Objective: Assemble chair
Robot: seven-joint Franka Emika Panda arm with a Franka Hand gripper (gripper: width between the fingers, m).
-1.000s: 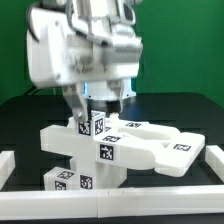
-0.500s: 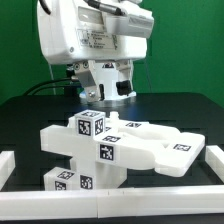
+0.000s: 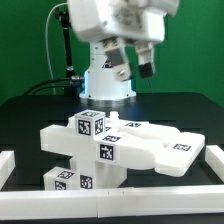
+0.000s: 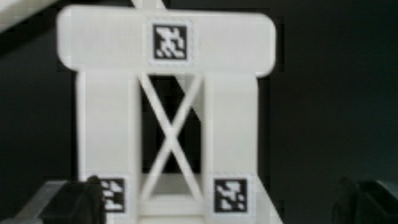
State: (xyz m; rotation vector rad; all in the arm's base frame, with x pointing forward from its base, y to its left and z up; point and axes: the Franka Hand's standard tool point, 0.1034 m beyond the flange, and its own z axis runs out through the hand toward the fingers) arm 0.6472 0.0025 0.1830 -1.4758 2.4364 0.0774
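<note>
Black surface [image 3: 30, 115] carries the chair [image 3: 110, 150], rigid and light-looking. I'd grip a post; end effector [image 3: 135, 62] looks released, holding nothing.

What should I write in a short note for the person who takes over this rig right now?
Gripper: raised above the parts, holding nothing; it is open.
Chair: its white tagged parts sit grouped on the black table, between the white border rails. The wrist view shows the X-braced panel directly below the camera.
Done: some parts appear stacked or joined.
Left: the chair does not yet look finished; check the joints before continuing.
</note>
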